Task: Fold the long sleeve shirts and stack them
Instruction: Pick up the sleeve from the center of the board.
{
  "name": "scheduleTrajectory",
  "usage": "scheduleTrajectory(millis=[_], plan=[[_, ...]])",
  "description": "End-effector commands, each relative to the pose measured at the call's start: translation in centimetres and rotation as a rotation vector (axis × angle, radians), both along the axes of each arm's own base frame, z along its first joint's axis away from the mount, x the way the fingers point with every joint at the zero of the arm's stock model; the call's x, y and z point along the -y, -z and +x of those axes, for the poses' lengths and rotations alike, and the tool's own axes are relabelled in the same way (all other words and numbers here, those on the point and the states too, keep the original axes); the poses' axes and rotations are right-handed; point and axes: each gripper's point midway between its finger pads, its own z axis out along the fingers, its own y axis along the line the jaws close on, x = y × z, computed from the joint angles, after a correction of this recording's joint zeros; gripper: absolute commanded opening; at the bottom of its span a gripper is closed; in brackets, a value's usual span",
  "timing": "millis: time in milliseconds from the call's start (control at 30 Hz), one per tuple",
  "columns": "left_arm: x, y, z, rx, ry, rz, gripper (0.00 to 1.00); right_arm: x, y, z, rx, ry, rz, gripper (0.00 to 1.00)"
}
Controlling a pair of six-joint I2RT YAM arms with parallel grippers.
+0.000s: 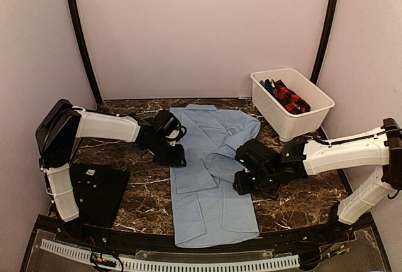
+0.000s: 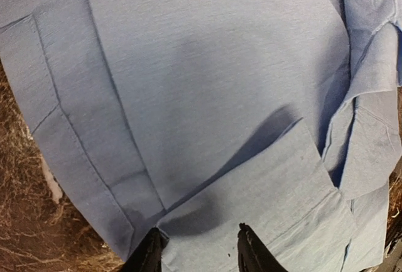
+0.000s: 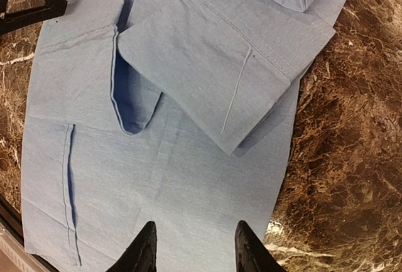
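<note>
Top external, light-blue shirt (image 1: 210, 212) spread flat, left pincer (image 1: 176, 156) and right pincer (image 1: 244, 184) open at its sides

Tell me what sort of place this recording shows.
Probably a robot test booth, not a home: plain walls closing in a marble-patterned table, a left arm and right arm fixed at its near edge, a white plastic bin of clothes, and a blue shirt laid out.

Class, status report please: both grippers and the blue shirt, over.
Left gripper open, right gripper open. Light-blue shirt flat, sleeves folded in. No obstruction seen.
</note>
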Motion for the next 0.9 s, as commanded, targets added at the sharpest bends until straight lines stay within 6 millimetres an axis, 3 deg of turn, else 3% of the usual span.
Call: scheduleTrajectory(millis=[0, 167, 333, 567, 867], plan=[[1.9, -2.2, -0.4, 0.011, 0.048, -0.054, 0.38, -1.1, -0.9, 0.7, 0.030, 0.000, 0.029, 0.40], [2.6, -3.0, -0.7, 0.010, 0.062, -0.088, 0.32, -1.2, -0.7, 0.7, 0.028, -0.004, 0.026, 0.40], [1.6, -3.2, 0.0, 0.048, 0.036, -0.035, 0.30, -1.3, -0.8, 0.8, 0.034, -0.005, 0.026, 0.40], [-1.0, -2.0, 0.7, 0.079, 0.007, 0.096, 0.39, -1.3, -0.8, 0.9, 0.035, -0.008, 0.027, 0.40], [-0.5, -0.5, 0.2, 0.027, 0.080, 0.094, 0.44, -1.3, -0.6, 0.8, 0.034, -0.006, 0.031, 0.40]])
